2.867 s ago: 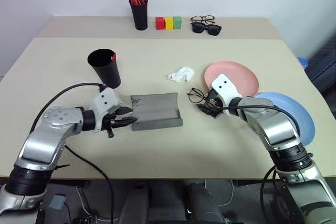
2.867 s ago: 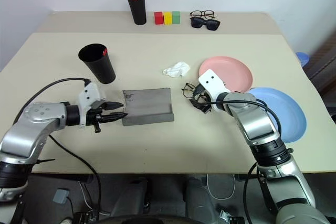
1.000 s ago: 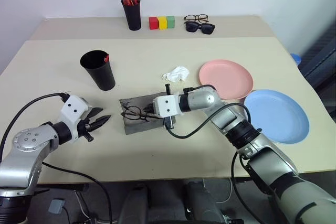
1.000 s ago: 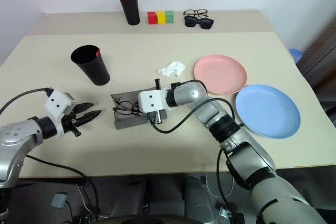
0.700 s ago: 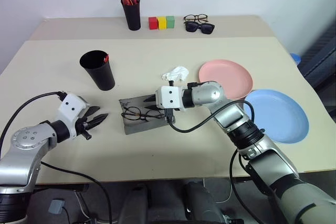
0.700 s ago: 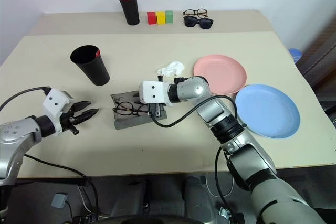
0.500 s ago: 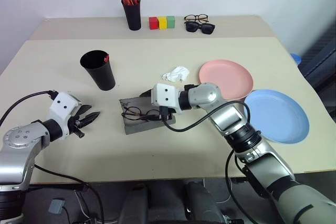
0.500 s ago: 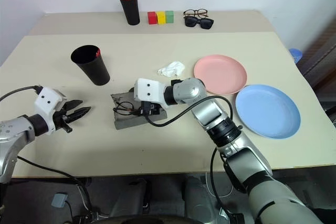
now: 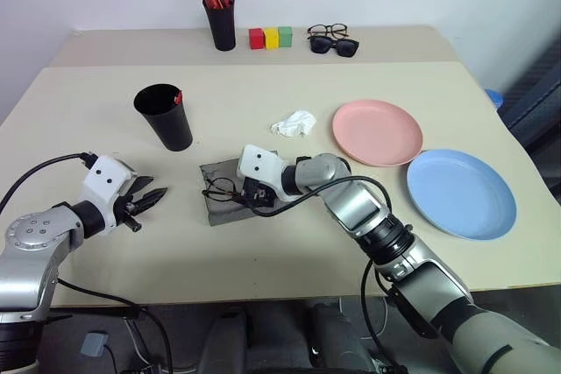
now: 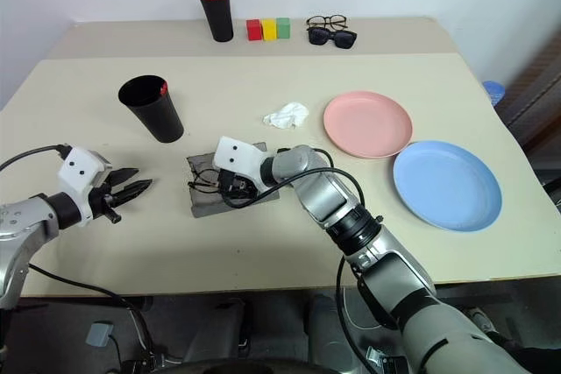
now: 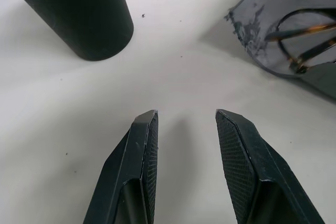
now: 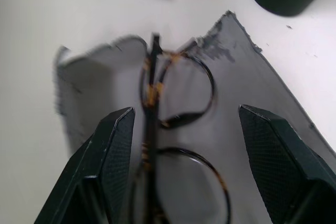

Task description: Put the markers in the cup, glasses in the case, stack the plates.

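Note:
The grey case (image 9: 235,201) lies open on the table with the wire-framed glasses (image 12: 151,90) resting inside it. My right gripper (image 12: 184,109) hovers over them, open, its fingers (image 12: 113,140) standing wide on either side of the frame without touching it. My left gripper (image 9: 149,199) is open and holds nothing, a short way left of the case. The black cup (image 9: 164,116) stands behind it, a marker's red tip (image 9: 178,96) at its rim. The pink plate (image 9: 377,132) and the blue plate (image 9: 460,193) lie side by side at the right.
A crumpled white tissue (image 9: 294,123) lies between the case and the pink plate. On the back ledge stand a tall pen pot (image 9: 222,20), coloured blocks (image 9: 269,38), another pair of spectacles (image 9: 330,31) and dark sunglasses (image 9: 337,45).
My right gripper brought the glasses from beside the pink plate into the case, then opened and let them go, rolling its wrist. My left gripper drew back left from the case.

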